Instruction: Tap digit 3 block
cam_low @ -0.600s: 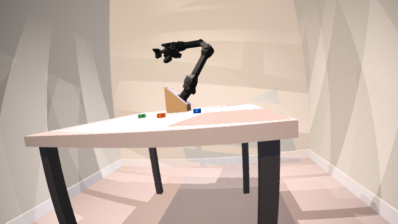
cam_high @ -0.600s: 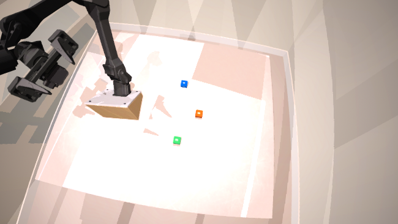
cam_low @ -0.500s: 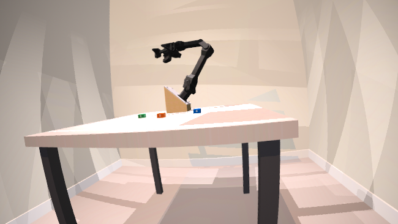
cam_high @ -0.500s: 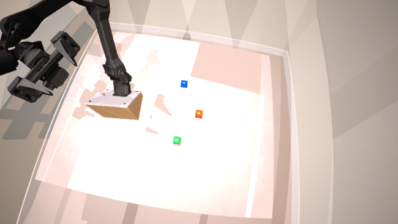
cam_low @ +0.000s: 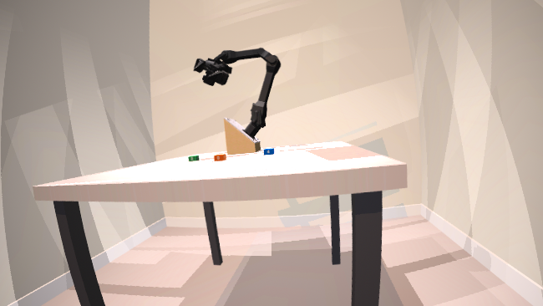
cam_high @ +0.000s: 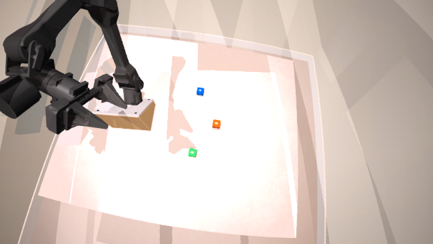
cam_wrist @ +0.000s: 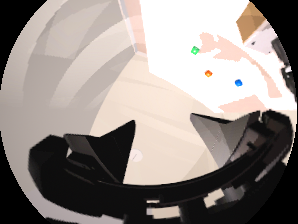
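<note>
A blue block point(cam_high: 200, 91) point(cam_low: 268, 151) point(cam_wrist: 238, 83), an orange block point(cam_high: 216, 124) point(cam_low: 220, 157) point(cam_wrist: 208, 73) and a green block point(cam_high: 192, 153) point(cam_low: 193, 158) point(cam_wrist: 195, 50) stand apart on the table point(cam_high: 233, 200) point(cam_low: 292, 186). Each has a pale mark, too small to read as a digit. My gripper point(cam_high: 116, 117) point(cam_wrist: 163, 118) is open with nothing between its fingers. It is high above the table, well away from all three blocks and touching none. In the wrist view the blocks are small, beyond the right fingertip.
The arm's wedge-shaped wooden base point(cam_high: 128, 123) point(cam_low: 239, 140) point(cam_wrist: 248, 21) stands on the table, on the arm's side of the blocks. The arm point(cam_high: 114, 43) point(cam_low: 266, 85) rises from it and bends over. Shadows of the arm lie on the table near the blocks.
</note>
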Controlling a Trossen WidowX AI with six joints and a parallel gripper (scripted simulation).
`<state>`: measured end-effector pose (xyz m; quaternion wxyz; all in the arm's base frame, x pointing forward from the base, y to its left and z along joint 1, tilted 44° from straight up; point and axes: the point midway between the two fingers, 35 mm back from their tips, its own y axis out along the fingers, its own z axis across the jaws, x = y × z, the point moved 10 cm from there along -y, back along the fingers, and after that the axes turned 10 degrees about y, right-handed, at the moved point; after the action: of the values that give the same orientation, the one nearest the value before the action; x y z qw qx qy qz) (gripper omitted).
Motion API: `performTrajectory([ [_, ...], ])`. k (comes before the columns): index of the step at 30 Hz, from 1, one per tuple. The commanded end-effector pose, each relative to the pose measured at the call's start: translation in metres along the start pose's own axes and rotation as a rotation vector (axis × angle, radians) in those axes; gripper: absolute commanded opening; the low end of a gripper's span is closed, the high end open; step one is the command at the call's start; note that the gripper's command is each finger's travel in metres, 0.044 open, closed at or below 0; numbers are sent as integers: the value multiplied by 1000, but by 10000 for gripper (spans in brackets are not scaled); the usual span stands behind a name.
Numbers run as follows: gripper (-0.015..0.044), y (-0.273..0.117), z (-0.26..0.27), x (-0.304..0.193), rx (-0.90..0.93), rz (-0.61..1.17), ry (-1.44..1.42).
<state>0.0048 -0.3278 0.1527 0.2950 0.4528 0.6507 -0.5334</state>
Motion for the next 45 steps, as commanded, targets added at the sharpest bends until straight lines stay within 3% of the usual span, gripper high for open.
performTrajectory([
  [1,400,72,7,-4,-264,-150,-560],
  [10,400,137,1,-2,-559,-171,-1058],
  [19,400,202,-17,4,-903,-75,-1540],
  [27,400,256,-43,16,-1241,133,-1932],
  [35,400,305,-75,32,-1585,474,-2243],
  [45,400,306,-76,32,-1593,484,-2250],
])
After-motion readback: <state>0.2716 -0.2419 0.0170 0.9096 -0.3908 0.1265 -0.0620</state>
